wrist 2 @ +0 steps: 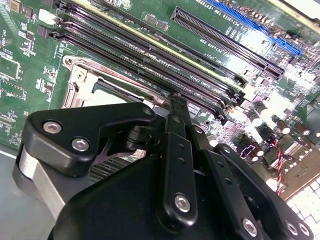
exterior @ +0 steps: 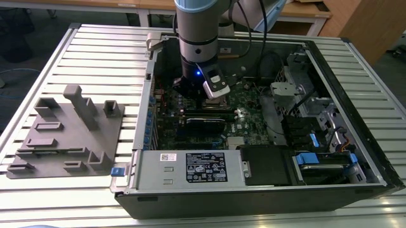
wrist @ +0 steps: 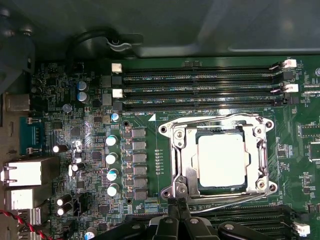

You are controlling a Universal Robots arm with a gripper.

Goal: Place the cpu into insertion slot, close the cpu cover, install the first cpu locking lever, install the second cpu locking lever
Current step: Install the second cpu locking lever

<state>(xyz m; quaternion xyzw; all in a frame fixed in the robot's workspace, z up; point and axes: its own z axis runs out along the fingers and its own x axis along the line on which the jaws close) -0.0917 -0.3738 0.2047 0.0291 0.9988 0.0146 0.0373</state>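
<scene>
- One cpu (wrist: 222,159) sits in the one insertion slot (wrist: 181,150); the one cpu cover (wrist: 260,150) lies closed around it.
- End effector (wrist: 178,204) fingers together, tips at a locking lever (wrist: 225,202) by the socket edge.
- Risk: tips slip off the thin wire, lever springs back unlatched.
- Memory slots (wrist: 200,90) on both sides of the socket.

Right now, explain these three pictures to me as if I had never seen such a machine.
The exterior view looks down on an open computer case lying on a slatted table. A robot arm reaches into it. The two wrist views come from cameras on that arm. Its black claw hangs close over the green circuit board, at the edge of the insertion slot. The cpu, a pale square chip, sits in that slot with the cpu cover framing it. A grey holder lies beside the case.
</scene>
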